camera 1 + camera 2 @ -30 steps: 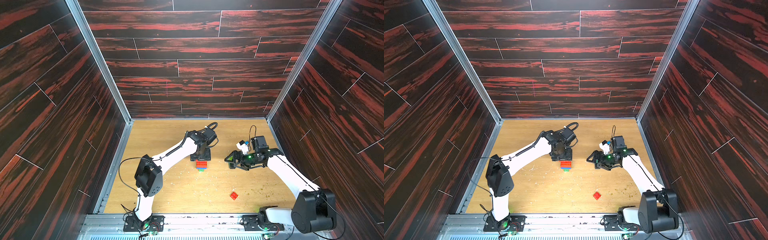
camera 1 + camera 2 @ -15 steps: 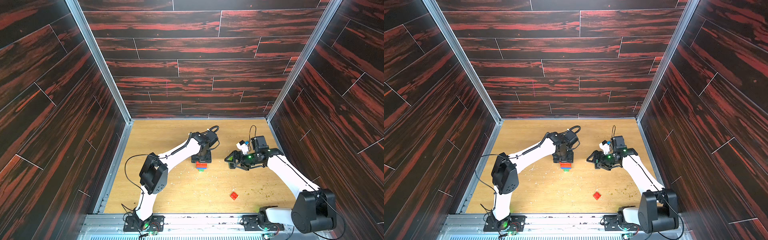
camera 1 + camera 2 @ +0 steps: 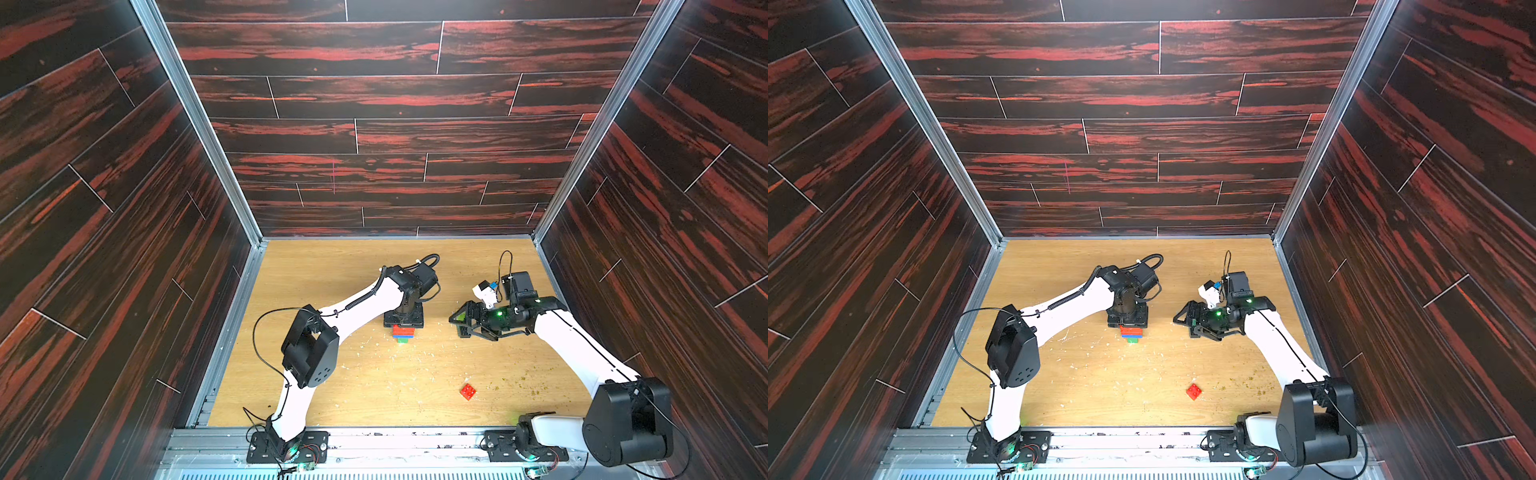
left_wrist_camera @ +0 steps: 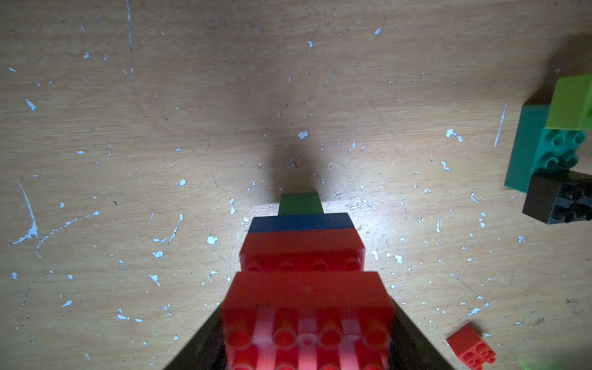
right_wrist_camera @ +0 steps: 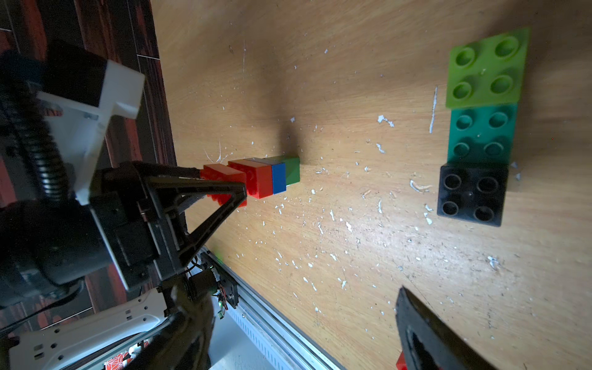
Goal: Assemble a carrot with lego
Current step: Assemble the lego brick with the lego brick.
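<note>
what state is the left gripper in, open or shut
Shut on the top red brick: the left gripper pinches it between both fingers.

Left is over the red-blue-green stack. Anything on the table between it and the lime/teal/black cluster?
Nothing visible on that line: bare table with flecks between the stack under the left gripper and the cluster. The loose red brick lies off to the side. The open right gripper hangs close by the cluster.
</note>
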Robot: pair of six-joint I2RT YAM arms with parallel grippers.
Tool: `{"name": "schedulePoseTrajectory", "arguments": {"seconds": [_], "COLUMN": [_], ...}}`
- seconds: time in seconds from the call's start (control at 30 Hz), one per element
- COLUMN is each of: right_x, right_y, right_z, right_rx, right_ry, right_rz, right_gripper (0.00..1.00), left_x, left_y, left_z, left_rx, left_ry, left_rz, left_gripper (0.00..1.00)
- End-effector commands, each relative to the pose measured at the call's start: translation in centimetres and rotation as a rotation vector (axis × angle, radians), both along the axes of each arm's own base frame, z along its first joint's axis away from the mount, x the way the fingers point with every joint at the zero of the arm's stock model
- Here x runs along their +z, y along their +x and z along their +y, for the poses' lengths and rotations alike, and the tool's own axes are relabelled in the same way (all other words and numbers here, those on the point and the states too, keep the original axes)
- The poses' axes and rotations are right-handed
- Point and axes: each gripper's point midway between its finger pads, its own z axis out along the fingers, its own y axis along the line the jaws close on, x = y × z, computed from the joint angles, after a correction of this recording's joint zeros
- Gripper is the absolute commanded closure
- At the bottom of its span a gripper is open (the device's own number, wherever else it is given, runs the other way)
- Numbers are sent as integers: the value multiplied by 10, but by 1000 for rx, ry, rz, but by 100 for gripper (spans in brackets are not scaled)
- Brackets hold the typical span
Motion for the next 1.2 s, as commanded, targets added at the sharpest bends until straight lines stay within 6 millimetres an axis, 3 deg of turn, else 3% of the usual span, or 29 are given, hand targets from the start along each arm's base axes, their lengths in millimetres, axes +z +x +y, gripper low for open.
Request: {"name": "schedulePoseTrajectory", "arguments": {"seconds": [0.0, 1.17], "right_x": [4, 2], "right_y": [2, 4], "right_z": [0, 0], "right_rx": [2, 5], "right_ry": [4, -1], "right_rz": [-14, -8], "right_gripper": [10, 10], "left_x": [5, -17], "left_y": [-2, -3], "left_z": [2, 5], "left_rx": [-9, -22], "left_ry": [18, 50], "left_rz": [-1, 8], "left_gripper": [49, 49]}}
